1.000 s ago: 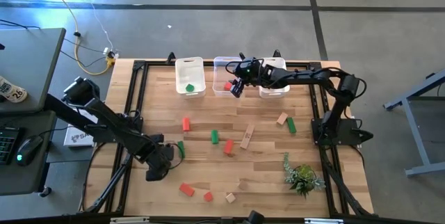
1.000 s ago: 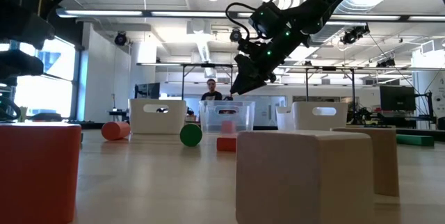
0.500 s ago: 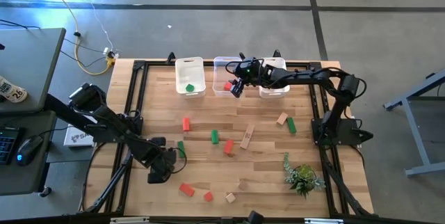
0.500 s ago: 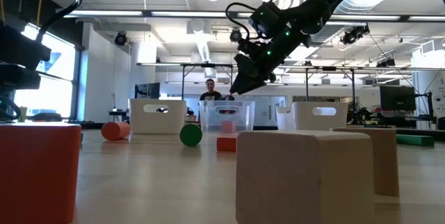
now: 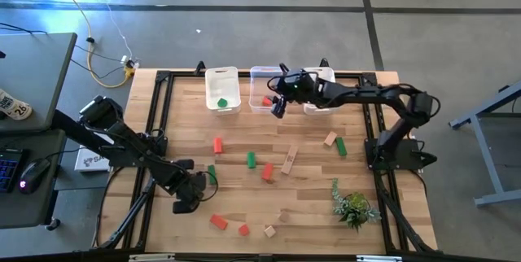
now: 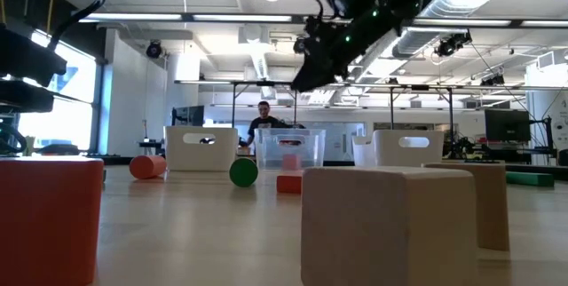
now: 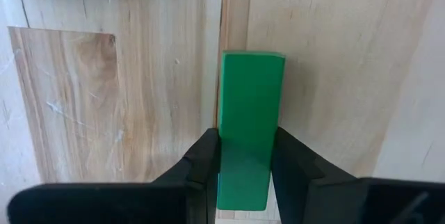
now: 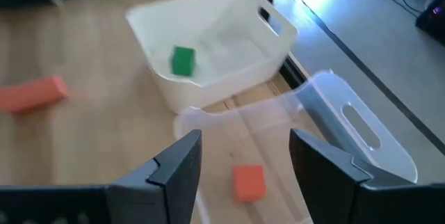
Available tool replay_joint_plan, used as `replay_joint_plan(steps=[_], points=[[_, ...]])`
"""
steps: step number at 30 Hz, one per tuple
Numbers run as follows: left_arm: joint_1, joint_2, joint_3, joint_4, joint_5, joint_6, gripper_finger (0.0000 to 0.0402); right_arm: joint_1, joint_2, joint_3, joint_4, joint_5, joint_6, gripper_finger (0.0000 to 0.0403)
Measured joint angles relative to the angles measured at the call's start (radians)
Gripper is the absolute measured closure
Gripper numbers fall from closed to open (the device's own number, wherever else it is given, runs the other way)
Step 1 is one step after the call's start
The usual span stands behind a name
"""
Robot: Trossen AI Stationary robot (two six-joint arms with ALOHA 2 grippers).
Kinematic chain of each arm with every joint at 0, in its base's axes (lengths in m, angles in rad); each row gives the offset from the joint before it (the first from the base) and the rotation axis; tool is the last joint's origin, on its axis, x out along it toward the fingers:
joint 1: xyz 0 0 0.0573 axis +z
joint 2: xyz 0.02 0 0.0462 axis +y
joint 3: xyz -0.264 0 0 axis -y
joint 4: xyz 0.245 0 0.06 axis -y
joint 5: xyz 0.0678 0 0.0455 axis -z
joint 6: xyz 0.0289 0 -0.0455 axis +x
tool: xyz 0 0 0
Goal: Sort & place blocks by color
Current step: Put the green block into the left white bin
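1. left fingers (image 7: 208, 172) pinched shut on the green bar (image 7: 249, 123), low on the worktop (image 5: 309, 205) near its left front.
2. right fingers (image 8: 240, 154) half open, holding nothing, above the clear bin (image 8: 327, 123) with a red cube (image 8: 248, 181) inside.
3. bar looks light, stiff painted wood, maybe slick; grip across the narrow sides near one end.
4. long axis runs straight out from the left fingers, lying flat.

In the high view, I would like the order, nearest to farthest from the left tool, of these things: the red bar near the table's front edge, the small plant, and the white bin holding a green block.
Measured from the left tool, shut on a green bar:
1. The red bar, just in front of it, near the front edge.
2. The white bin, at the table's back edge.
3. The plant, across the table on the right side.
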Motion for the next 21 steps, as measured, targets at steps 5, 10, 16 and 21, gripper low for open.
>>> replay_joint_plan(steps=[5, 10, 16, 21], points=[[0.05, -0.019, 0.0, -0.003, -0.01, 0.045, 0.0332, 0.064, -0.082, 0.0, -0.045, -0.003, 0.049, 0.0199], [0.113, -0.083, 0.0, -0.027, -0.009, 0.104, 0.0332, 0.125, -0.13, 0.0, -0.093, -0.004, 0.111, 0.0199], [0.193, -0.204, 0.0, -0.104, -0.062, 0.178, 0.0332, 0.182, -0.138, 0.0, -0.177, -0.016, 0.188, 0.0199], [0.301, -0.302, 0.002, -0.102, -0.191, 0.25, 0.0332, 0.232, -0.138, 0.0, -0.251, -0.009, 0.268, 0.0199]])
